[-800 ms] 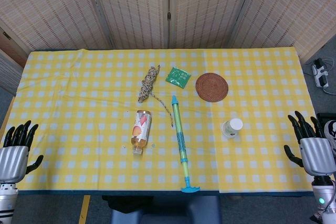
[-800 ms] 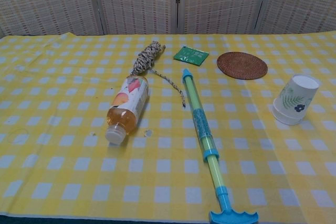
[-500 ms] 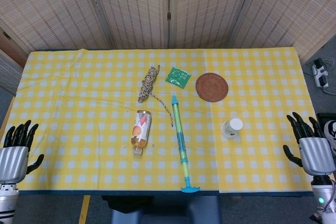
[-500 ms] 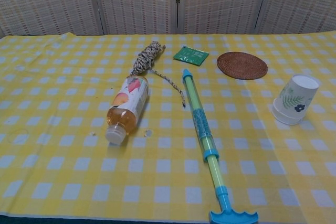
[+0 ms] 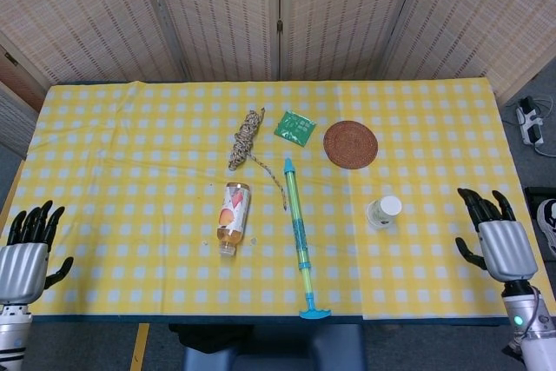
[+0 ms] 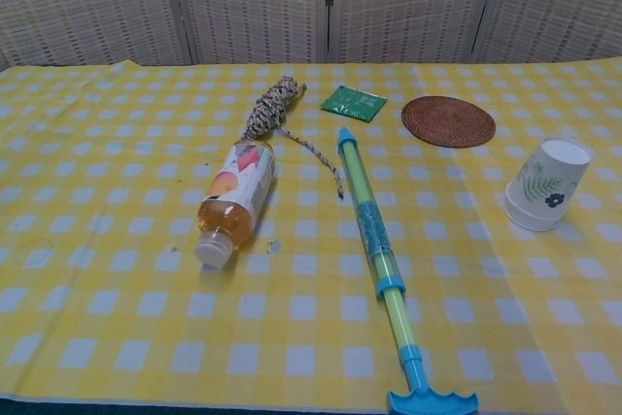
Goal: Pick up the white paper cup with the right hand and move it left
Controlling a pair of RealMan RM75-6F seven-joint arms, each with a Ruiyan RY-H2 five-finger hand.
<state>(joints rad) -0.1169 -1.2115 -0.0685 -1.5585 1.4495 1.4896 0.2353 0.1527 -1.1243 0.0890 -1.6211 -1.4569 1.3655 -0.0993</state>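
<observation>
White paper cup (image 5: 383,211) upside down, base up and standing flat on its rim, left of right hand (image 5: 493,240), apart from it | right hand fingers spread, empty; left hand (image 5: 29,242) likewise, chest view shows neither | beyond: water-gun tube (image 5: 298,232), bottle (image 5: 232,217), woven coaster (image 5: 350,143), rope (image 5: 246,137), green packet (image 5: 294,127).

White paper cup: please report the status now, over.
Right hand open, right of the cup, not touching. Left hand open at the table's left edge. White paper cup upside down on the cloth, untouched. Nothing between hand and cup.
</observation>
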